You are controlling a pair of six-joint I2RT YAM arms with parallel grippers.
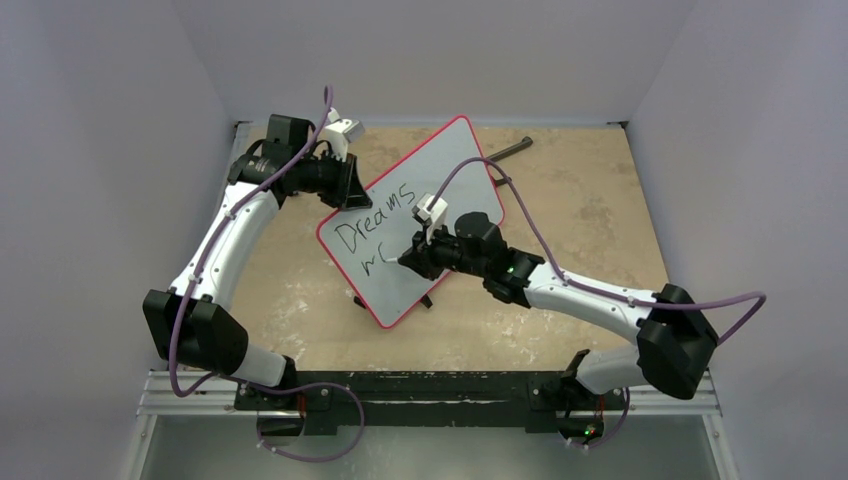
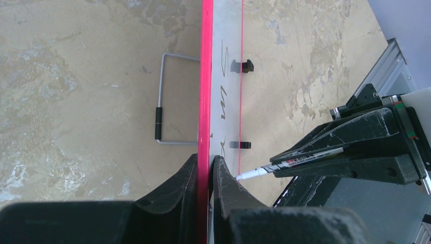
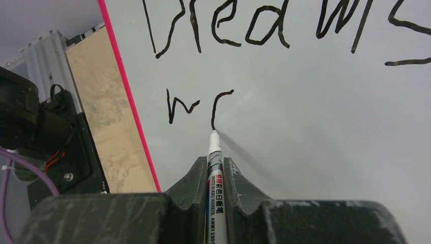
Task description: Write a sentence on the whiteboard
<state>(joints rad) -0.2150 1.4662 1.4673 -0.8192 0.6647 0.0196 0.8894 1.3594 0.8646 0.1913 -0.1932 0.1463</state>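
The whiteboard (image 1: 440,190), white with a thin red rim, lies slanted mid-table. My left gripper (image 1: 352,185) is shut on its upper left edge; in the left wrist view the red rim (image 2: 205,76) runs between the fingers (image 2: 178,188). My right gripper (image 1: 418,258) is shut on a white marker (image 3: 215,168), its white tip touching the board. The sentence (image 3: 228,30) reads "Dreams", with "w" and a part-drawn curved stroke (image 3: 219,104) below. In the top view the writing (image 1: 372,228) sits on the board's left half.
A dark pen-like object (image 1: 510,150) lies beyond the board's far right corner. A wire stand (image 2: 167,101) sticks out from under the board. Black clips (image 2: 242,66) sit on the board's edge. Enclosure walls ring the tan tabletop (image 1: 600,220).
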